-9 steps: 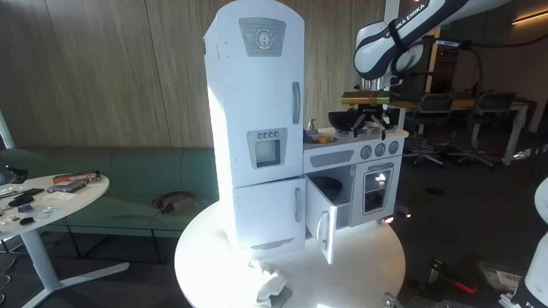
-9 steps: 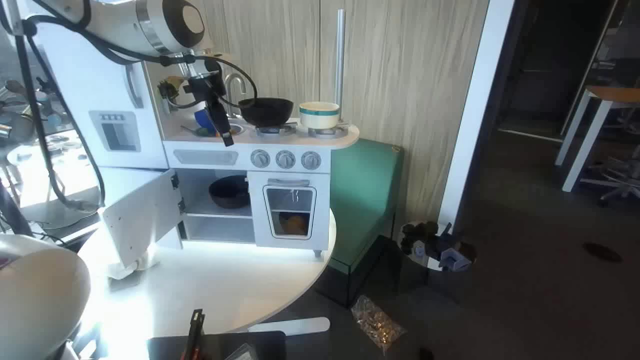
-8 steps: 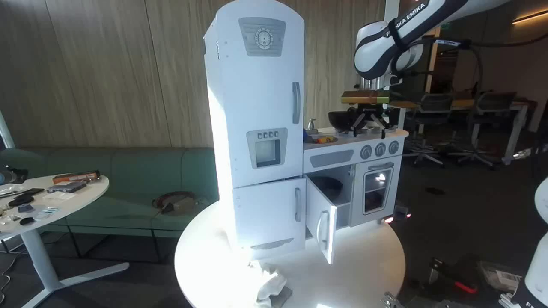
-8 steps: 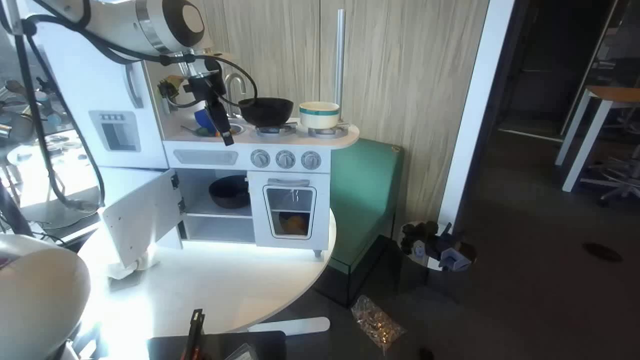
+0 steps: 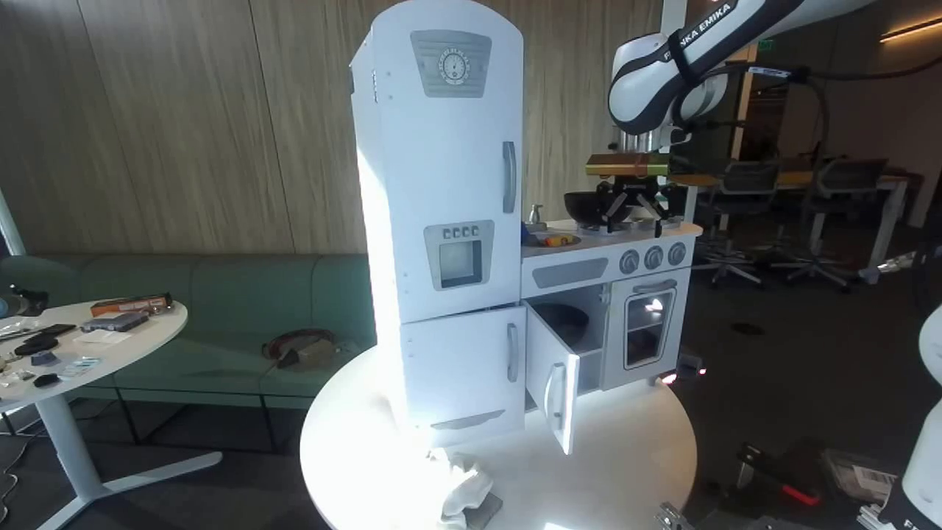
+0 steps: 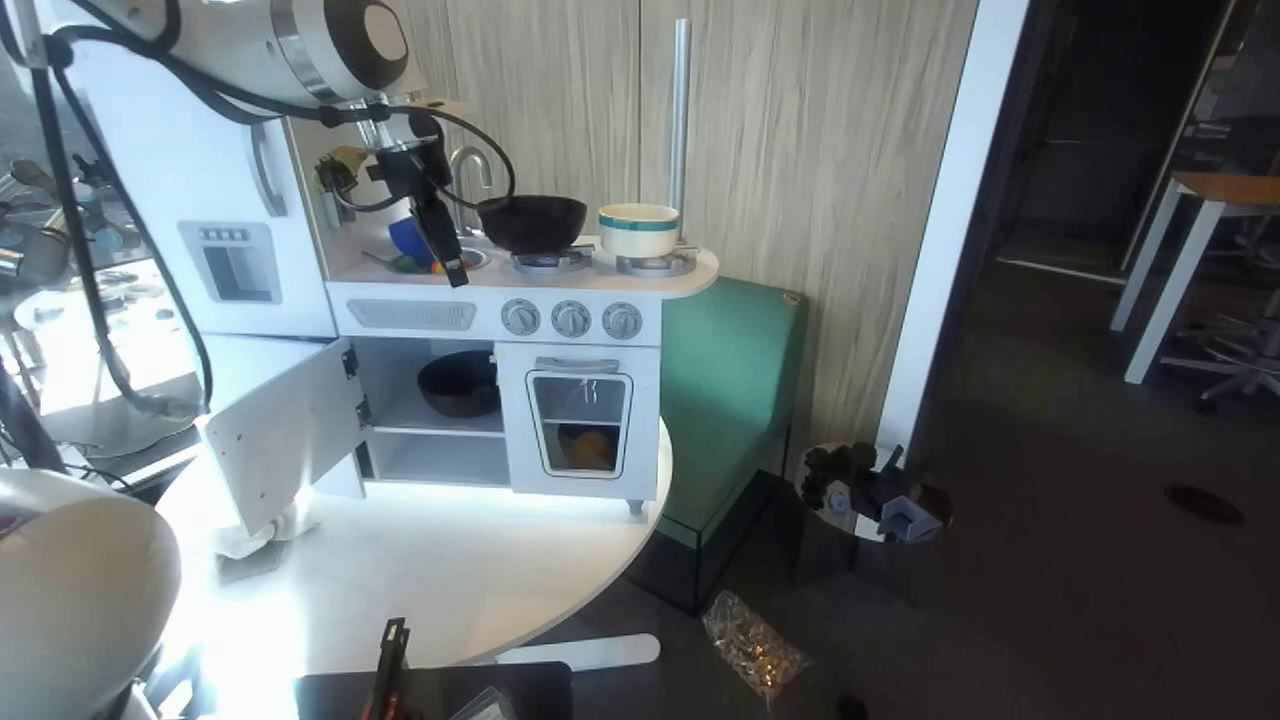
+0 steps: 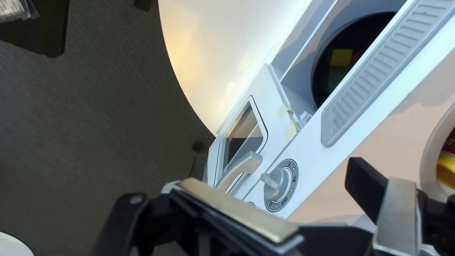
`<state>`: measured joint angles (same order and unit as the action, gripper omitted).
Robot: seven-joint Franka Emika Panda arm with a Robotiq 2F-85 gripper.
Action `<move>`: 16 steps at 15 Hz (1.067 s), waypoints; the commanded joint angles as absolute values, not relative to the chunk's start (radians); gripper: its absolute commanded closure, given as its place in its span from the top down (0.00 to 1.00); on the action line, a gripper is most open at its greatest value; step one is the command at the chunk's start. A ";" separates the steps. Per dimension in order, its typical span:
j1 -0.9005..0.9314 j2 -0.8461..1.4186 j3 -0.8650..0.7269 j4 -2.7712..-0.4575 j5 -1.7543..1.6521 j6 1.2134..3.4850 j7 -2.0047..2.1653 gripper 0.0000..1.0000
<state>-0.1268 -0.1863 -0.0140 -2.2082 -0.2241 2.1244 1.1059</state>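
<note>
My gripper [image 5: 634, 227] hangs with spread fingers in front of the toy kitchen's counter, nothing between them. In the wrist view its fingers [image 7: 238, 209] frame a knob [image 7: 277, 183] and the edge of the pinkish countertop [image 7: 376, 153], apart from both. A black pan [image 6: 530, 225] stands on a burner close by; a white pot with a teal band [image 6: 640, 235] is beside it. In the sink area are a blue cup [image 6: 408, 240] and small colored pieces. A dark bowl [image 6: 455, 390] sits inside the cabinet below; the wrist view shows a yellow block [image 7: 341, 58] in it.
The cabinet door [image 5: 559, 383] stands ajar, jutting out over the round white table [image 5: 625, 442]. A tall toy fridge [image 5: 456, 162] rises beside the counter. The oven handle [image 7: 245, 165] sticks out below the knobs. A crumpled white cloth [image 5: 464, 486] lies on the table.
My gripper has risen very slightly, its fingers still apart. The kitchen, pans and cabinet door have not moved.
</note>
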 commanded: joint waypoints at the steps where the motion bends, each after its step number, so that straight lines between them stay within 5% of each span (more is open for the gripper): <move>1: -0.125 -0.186 -0.016 -2.207 -0.224 2.123 1.105 1.00; 13: -0.080 -0.203 0.009 -2.161 -0.207 2.338 0.947 1.00; 16: -0.056 -0.186 0.035 -2.093 -0.189 2.213 0.888 1.00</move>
